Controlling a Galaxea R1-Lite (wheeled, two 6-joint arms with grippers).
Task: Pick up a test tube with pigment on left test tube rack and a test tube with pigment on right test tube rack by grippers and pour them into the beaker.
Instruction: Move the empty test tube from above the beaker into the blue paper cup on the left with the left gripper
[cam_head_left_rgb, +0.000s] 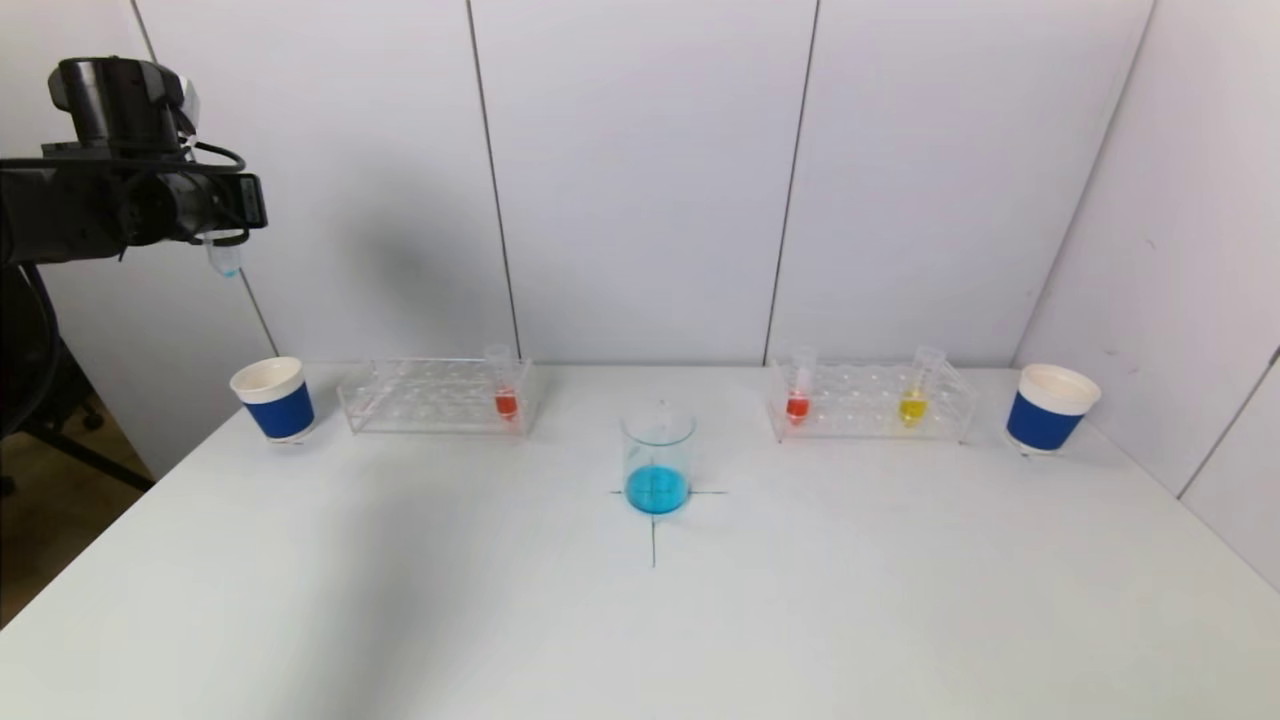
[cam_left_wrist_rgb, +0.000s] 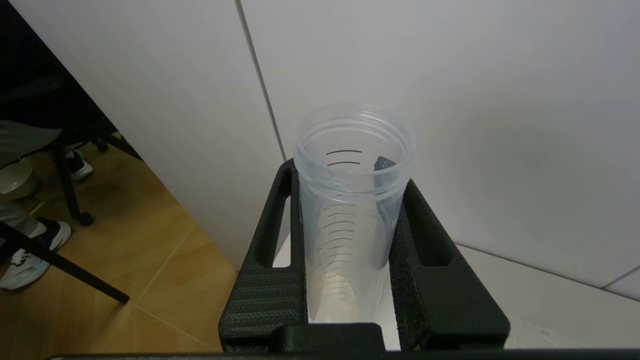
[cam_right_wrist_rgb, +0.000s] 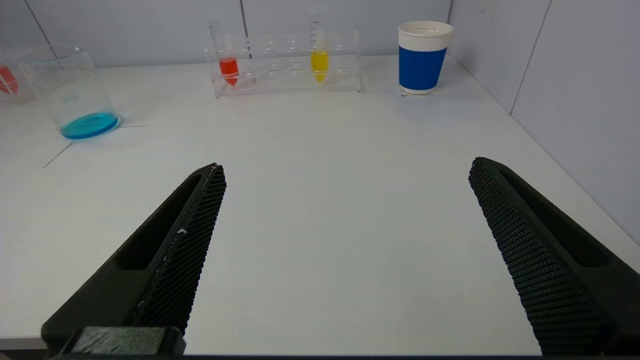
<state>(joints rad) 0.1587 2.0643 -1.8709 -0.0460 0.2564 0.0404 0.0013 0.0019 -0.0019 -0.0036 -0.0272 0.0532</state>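
My left gripper (cam_head_left_rgb: 225, 238) is raised high at the far left, above the left paper cup, shut on a clear test tube (cam_left_wrist_rgb: 350, 210) that looks emptied, with a faint blue tip (cam_head_left_rgb: 226, 262). The beaker (cam_head_left_rgb: 657, 457) stands at the table's centre cross with blue liquid in it. The left rack (cam_head_left_rgb: 435, 397) holds a red-pigment tube (cam_head_left_rgb: 505, 395). The right rack (cam_head_left_rgb: 870, 405) holds a red tube (cam_head_left_rgb: 798, 398) and a yellow tube (cam_head_left_rgb: 913, 400). My right gripper (cam_right_wrist_rgb: 345, 200) is open and empty low over the near table, out of the head view.
A blue-and-white paper cup (cam_head_left_rgb: 274, 399) stands left of the left rack, another (cam_head_left_rgb: 1050, 408) right of the right rack. White wall panels close the back and right side. The table's left edge drops to a wooden floor (cam_left_wrist_rgb: 100, 260).
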